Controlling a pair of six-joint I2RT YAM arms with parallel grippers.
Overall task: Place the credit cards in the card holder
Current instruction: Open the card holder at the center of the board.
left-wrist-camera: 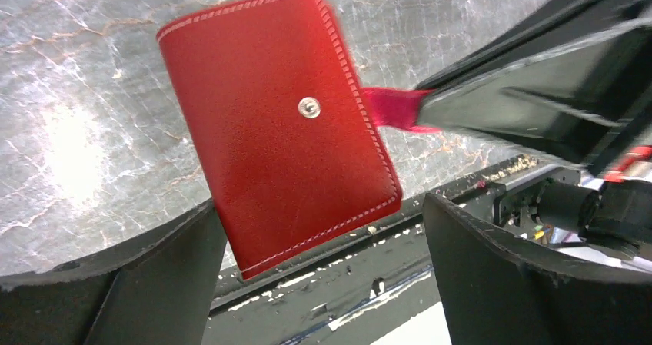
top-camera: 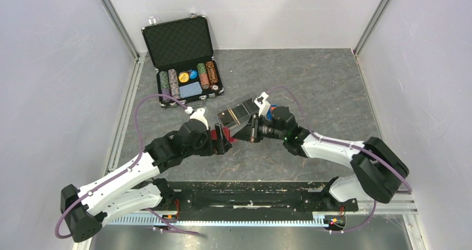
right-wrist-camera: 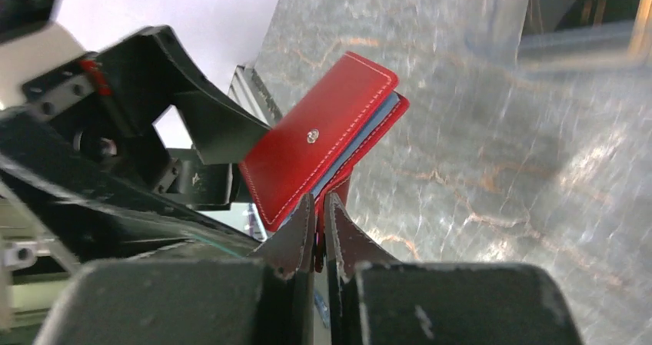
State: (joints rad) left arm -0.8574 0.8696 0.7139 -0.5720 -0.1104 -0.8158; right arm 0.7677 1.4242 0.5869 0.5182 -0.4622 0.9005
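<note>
A small red snap-tab wallet (left-wrist-camera: 281,122), the card holder, hangs closed above the table, with a pale blue edge showing inside it (right-wrist-camera: 350,149). My right gripper (right-wrist-camera: 317,199) is shut on its red tab (left-wrist-camera: 388,108). The left gripper (left-wrist-camera: 319,203) stands wide open, and the wallet's lower corner sits between its fingers (left-wrist-camera: 165,272) without touching either one. Both grippers meet at the table's middle, the left gripper (top-camera: 222,140) beside the right gripper (top-camera: 238,136). Just behind them stands a clear box with dark, orange-lined things in it. I cannot make out the credit cards themselves.
A black chip briefcase (top-camera: 186,58) lies open at the back left, holding rows of poker chips (top-camera: 173,83) and a pale blue card (top-camera: 190,89). Grey walls close in the left, right and back. The arms' mounting rail (top-camera: 250,197) runs along the near edge.
</note>
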